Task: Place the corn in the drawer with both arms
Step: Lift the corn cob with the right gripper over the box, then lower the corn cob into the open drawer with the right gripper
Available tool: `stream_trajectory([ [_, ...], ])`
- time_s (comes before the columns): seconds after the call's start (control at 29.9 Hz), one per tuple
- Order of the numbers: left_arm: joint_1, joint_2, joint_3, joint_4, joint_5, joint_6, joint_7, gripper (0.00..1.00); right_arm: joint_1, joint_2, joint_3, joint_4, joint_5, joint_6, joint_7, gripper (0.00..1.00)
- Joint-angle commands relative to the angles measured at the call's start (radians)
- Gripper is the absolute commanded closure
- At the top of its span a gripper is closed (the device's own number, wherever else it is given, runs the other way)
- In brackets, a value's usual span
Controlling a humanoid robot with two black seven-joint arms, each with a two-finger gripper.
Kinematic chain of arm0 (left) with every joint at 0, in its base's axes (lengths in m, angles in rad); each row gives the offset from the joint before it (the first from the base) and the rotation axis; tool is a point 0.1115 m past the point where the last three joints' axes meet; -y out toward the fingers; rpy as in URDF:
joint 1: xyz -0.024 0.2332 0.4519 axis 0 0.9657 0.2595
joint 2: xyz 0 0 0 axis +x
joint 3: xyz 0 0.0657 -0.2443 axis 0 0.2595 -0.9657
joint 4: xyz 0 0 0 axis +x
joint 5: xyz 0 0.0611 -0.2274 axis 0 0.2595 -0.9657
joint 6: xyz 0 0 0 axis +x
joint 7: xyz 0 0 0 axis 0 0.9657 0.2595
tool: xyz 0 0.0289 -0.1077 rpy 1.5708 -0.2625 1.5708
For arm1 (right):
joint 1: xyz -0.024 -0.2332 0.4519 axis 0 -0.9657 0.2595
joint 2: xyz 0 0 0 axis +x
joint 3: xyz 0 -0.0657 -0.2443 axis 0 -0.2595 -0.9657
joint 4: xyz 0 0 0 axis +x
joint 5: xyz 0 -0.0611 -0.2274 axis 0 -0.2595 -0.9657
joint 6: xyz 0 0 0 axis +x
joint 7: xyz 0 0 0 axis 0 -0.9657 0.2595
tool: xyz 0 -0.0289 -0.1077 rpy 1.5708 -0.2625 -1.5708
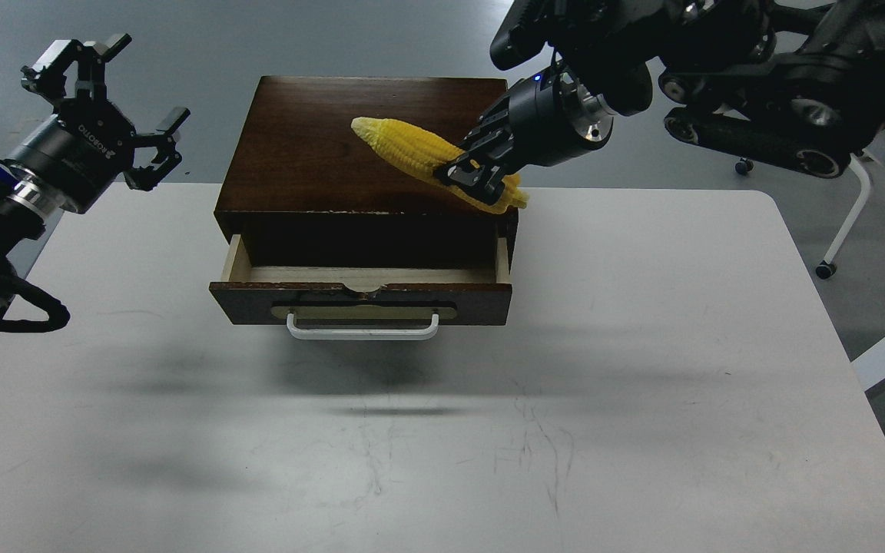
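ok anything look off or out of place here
Nothing damaged or spilled. The corn sits slanted over the box top, gripped at its thick end by the right gripper, not yet in the partly open drawer.

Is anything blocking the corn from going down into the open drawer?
Partly. The corn, gripped by the right hand, is over the box top, which covers the back of the drawer. Only a narrow front strip lies open. Nothing else is in the way.
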Motion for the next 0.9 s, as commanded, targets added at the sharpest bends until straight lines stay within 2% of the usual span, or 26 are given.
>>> stream_trajectory([
  [0.0,0.0,0.009,0.0,-0.005,0.0,0.0,0.0,0.02,0.007,0.032,-0.003,0.023,-0.048,-0.037,0.0,1.0],
  [0.37,0.001,0.049,-0.015,-0.027,0.0,0.0,0.0,0.02,0.007,0.15,-0.116,0.018,-0.085,-0.195,0.0,1.0],
  [0.87,0.001,0.074,-0.02,-0.04,-0.005,0.0,0.0,0.02,-0.002,0.184,-0.159,-0.037,-0.149,-0.217,0.0,1.0],
])
